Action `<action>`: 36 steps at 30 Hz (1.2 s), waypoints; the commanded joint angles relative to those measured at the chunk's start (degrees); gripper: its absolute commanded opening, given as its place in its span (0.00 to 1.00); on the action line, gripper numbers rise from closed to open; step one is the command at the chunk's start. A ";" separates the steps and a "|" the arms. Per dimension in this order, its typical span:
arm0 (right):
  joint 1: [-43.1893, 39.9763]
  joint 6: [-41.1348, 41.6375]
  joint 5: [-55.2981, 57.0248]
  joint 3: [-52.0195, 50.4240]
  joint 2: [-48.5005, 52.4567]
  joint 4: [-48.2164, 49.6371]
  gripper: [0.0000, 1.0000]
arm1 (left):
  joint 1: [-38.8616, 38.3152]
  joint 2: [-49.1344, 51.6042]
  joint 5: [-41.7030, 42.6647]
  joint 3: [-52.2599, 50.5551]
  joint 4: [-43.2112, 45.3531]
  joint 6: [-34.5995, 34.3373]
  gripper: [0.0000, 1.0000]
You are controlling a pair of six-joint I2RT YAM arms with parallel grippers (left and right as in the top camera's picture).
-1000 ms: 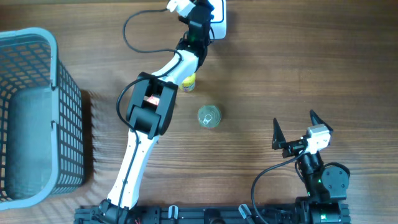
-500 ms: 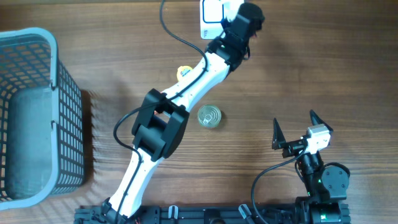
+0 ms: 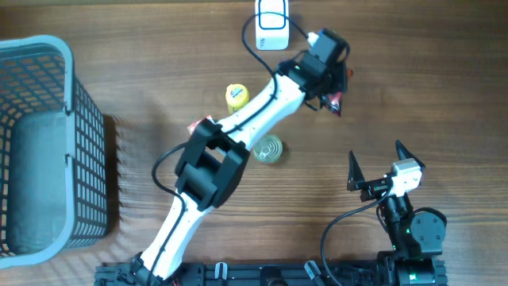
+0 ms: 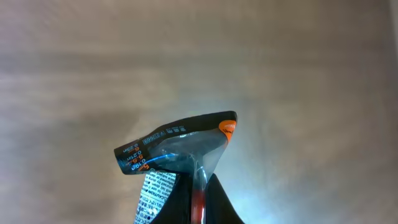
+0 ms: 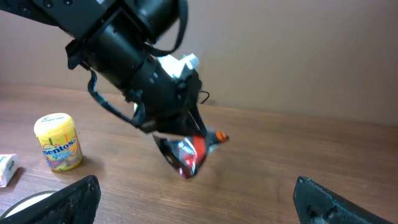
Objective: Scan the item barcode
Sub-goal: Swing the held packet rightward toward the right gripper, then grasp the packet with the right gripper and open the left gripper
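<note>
The left gripper, jaws clamping a dark foil packet, is holding it near the white scanner, to its right. Judged best: carrying the packet away from the scanner, quickly, to set it down. The right gripper is idling, jaws wide, well apart from the scanner.

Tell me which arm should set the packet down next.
Left. The left fingers are shut on the packet near the white scanner; the right fingers stand open and empty, far from both.
</note>
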 commanded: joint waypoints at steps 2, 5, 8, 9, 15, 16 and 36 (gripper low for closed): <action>-0.02 0.59 0.17 -0.07 -0.24 0.81 1.00 | -3.82 -1.07 2.49 0.48 -1.20 0.09 0.04; -0.02 5.14 0.42 0.00 -0.26 0.35 1.00 | -5.33 -0.74 2.51 0.48 -1.31 0.07 0.04; -0.02 10.29 -0.11 2.60 -0.26 -2.25 1.00 | -6.03 0.11 2.54 0.46 -1.70 0.02 0.04; -0.02 11.04 0.13 5.81 -0.26 -6.32 1.00 | -6.12 0.57 2.73 0.46 -2.19 0.02 0.04; -0.02 14.14 14.01 26.56 -0.26 -37.97 1.00 | -6.29 1.29 2.73 0.44 -1.14 0.09 0.04; -0.02 13.92 15.61 29.55 -0.26 -41.03 1.00 | -6.45 1.29 2.71 0.44 -0.59 0.09 0.04; -0.02 36.06 9.75 31.01 -0.24 -48.28 1.00 | -10.10 1.25 2.29 -7.19 7.39 -0.13 0.65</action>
